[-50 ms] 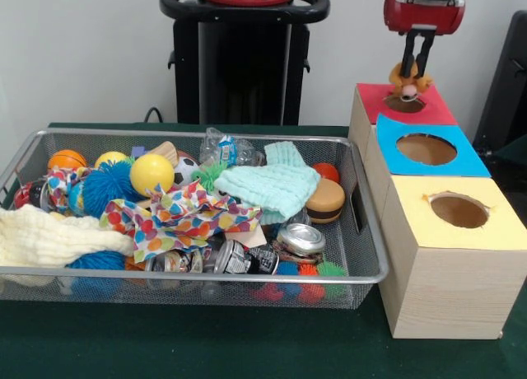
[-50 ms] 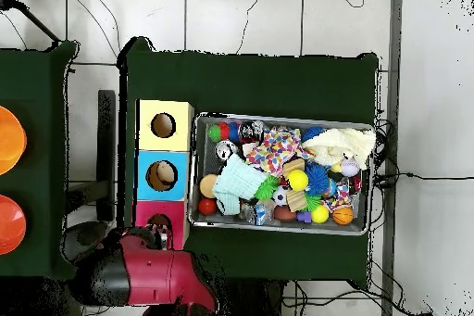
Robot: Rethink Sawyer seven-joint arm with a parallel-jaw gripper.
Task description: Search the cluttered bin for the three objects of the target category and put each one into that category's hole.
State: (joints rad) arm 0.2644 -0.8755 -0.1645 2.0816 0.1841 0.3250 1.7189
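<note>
My gripper hangs over the red-topped box at the back right, shut on a small orange and pink plush toy. The toy dangles just above that box's round hole. The wire mesh bin to the left is full of clutter: a yellow ball, a toy burger, a mint cloth, a dotted cloth and metal cans. In the overhead view the red arm covers the red box's near edge, and the gripper itself is hidden.
A blue-topped box and a yellow-topped box, each with a round hole, stand in a row in front of the red one. A cream cloth drapes over the bin's left front corner. Two orange bowls sit on a side table.
</note>
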